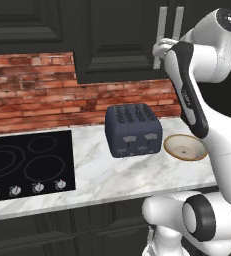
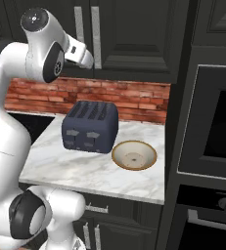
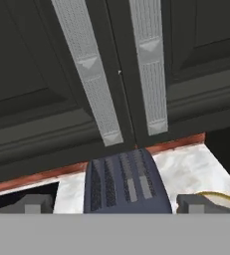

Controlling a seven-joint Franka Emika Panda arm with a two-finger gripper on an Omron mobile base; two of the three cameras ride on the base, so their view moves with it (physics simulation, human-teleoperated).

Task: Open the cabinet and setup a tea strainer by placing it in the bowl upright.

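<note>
Hanging shut above the counter, the tall black two-door cabinet (image 2: 129, 36) is facing the wide-open gripper (image 3: 114, 203); below, a dark blue toaster (image 2: 90, 127) is sitting left of the shallow tan bowl (image 2: 134, 155).

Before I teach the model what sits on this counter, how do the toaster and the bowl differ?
The toaster is a dark blue-grey box with slots on top; the bowl is a shallow round tan dish with a pale inside. The toaster stands much taller and slightly wider; the bowl is low and about three-quarters as wide. The toaster sits nearer the brick wall, the bowl nearer the counter's front. Both rest on the marble counter, side by side.
</note>
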